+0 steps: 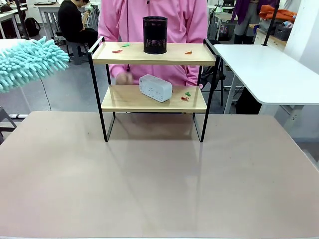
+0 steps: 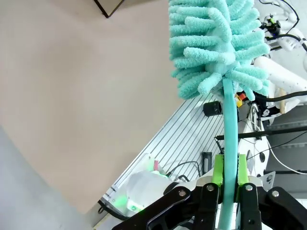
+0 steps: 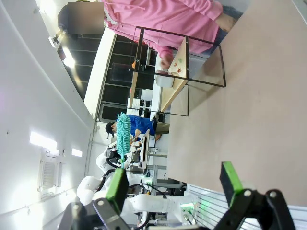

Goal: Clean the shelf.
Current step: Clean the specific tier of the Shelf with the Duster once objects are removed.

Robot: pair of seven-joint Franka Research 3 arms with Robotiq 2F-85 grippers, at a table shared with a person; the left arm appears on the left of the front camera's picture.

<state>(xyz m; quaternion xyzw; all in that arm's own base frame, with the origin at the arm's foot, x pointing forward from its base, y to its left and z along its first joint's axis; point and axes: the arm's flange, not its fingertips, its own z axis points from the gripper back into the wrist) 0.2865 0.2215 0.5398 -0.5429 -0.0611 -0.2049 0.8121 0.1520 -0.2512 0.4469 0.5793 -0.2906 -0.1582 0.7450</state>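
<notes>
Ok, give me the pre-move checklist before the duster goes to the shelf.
1. Left tool grips the duster: ok, shut on its handle.
2. Right tool free: ok, open, nothing in it.
3. Duster apart from the shelf: ok, off to its left.
4. Top board free for wiping: not ok, the cup stands among scraps.
5. Lower board free: not ok, the white box lies there.
6. Person's hand away: not ok, close behind the lower board.

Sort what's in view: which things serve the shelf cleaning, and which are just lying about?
Job: shelf; coloured scraps on both boards; teal duster, gripped in left claw.
Lying about: black mesh cup, top board; white box, lower board. Right claw open, empty.
</notes>
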